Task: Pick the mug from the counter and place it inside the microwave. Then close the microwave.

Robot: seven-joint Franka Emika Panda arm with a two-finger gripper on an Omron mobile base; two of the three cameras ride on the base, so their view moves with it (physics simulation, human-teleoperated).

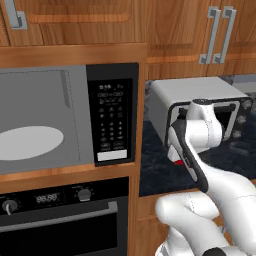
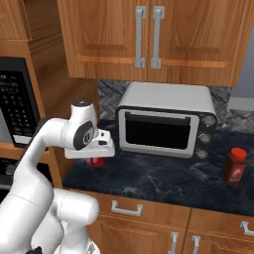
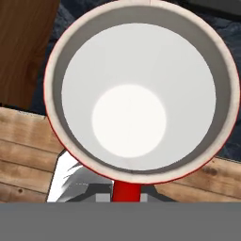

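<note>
The red mug (image 3: 129,94) sits right under the hand camera, its white inside facing me and its red handle (image 3: 126,190) at the bottom edge. My gripper (image 2: 97,157) is shut on the mug (image 2: 97,160), which hangs below the hand over the left end of the dark counter (image 2: 163,181). A sliver of the mug (image 1: 176,161) peeks out behind the arm in the left base view. The microwave (image 1: 75,100) stands open to the left, showing its grey inside, white turntable (image 1: 30,142) and black keypad (image 1: 111,122). Its door is out of view.
A silver toaster oven (image 2: 166,124) stands on the counter just right of the hand. A red-capped bottle (image 2: 234,165) is at the far right. A black oven with knobs (image 1: 65,215) sits below the microwave. Wooden cabinets (image 2: 149,39) hang overhead.
</note>
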